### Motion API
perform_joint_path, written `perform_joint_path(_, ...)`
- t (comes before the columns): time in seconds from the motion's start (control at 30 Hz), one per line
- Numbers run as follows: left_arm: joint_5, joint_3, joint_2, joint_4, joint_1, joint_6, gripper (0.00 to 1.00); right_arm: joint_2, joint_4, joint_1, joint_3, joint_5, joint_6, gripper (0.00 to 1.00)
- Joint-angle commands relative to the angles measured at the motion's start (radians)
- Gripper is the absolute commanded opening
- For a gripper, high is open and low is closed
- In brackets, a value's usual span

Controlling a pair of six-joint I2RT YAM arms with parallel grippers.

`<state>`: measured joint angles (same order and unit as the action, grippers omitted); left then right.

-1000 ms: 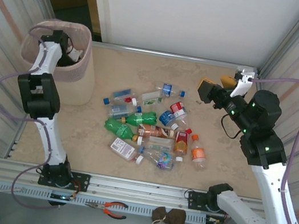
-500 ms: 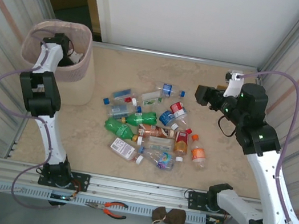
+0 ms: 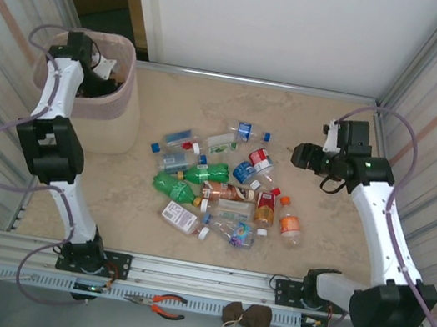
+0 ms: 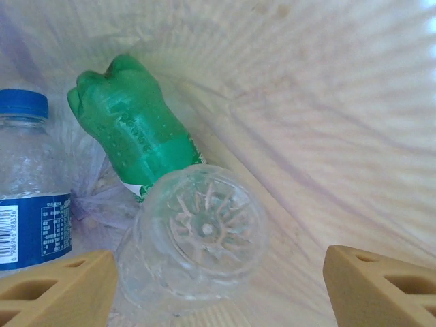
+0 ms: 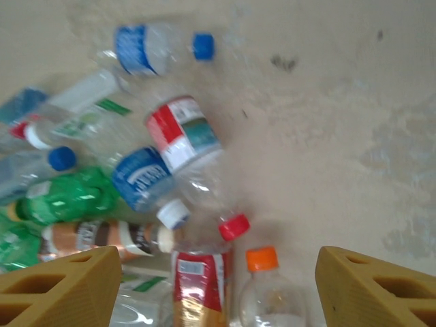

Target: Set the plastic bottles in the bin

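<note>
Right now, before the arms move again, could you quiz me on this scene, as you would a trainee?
1. True or false: the left gripper is gripping something.
2. The crumpled bottle in the bin is: A green, B black, C purple.
3. Fill in: most bottles lie on the ___.
Key: 1 false, it is open; 2 A; 3 table.
</note>
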<state>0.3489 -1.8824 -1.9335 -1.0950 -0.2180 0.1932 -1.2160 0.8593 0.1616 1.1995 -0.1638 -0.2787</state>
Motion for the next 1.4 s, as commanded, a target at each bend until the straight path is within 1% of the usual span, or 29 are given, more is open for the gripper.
perform_joint_path(0.0,0.048,-0.011,0.066,0.004,0.000,-0.017,0.80,-0.042,0.053,-0.012,-0.045,-0.006,0.035,0.73)
perform_joint_path(0.1,0.053,-0.011,0.097,0.010,-0.001,-0.021,0.80,-0.096,0.044,-0.014,-0.073,-0.003,0.057,0.71)
perform_joint_path(0.27,0.069,-0.014,0.141,0.024,-0.005,-0.039,0.79,-0.194,0.009,-0.010,-0.111,-0.016,0.064,0.64)
perform_joint_path(0.43,0.095,-0.016,0.183,0.025,-0.008,-0.046,0.79,-0.278,-0.026,-0.004,-0.134,-0.031,0.078,0.62)
perform_joint_path(0.53,0.137,-0.013,0.206,0.024,-0.022,-0.055,0.79,-0.343,-0.025,0.013,-0.129,-0.042,0.092,0.61)
perform_joint_path(0.77,0.174,0.021,0.273,0.038,-0.030,-0.069,0.80,-0.459,-0.030,0.050,-0.114,0.021,0.099,0.56)
perform_joint_path(0.9,0.187,0.026,0.296,0.041,-0.030,-0.074,0.80,-0.492,-0.031,0.055,-0.117,0.021,0.105,0.55)
perform_joint_path(1.03,0.199,0.028,0.313,0.046,-0.030,-0.081,0.80,-0.512,-0.035,0.052,-0.119,0.059,0.104,0.52)
perform_joint_path(1.2,0.183,0.025,0.321,0.055,-0.031,-0.081,0.80,-0.528,-0.035,0.046,-0.115,0.098,0.101,0.49)
perform_joint_path(1.37,0.086,0.016,0.308,0.064,-0.032,-0.062,0.80,-0.536,-0.037,0.041,-0.109,0.092,0.101,0.42)
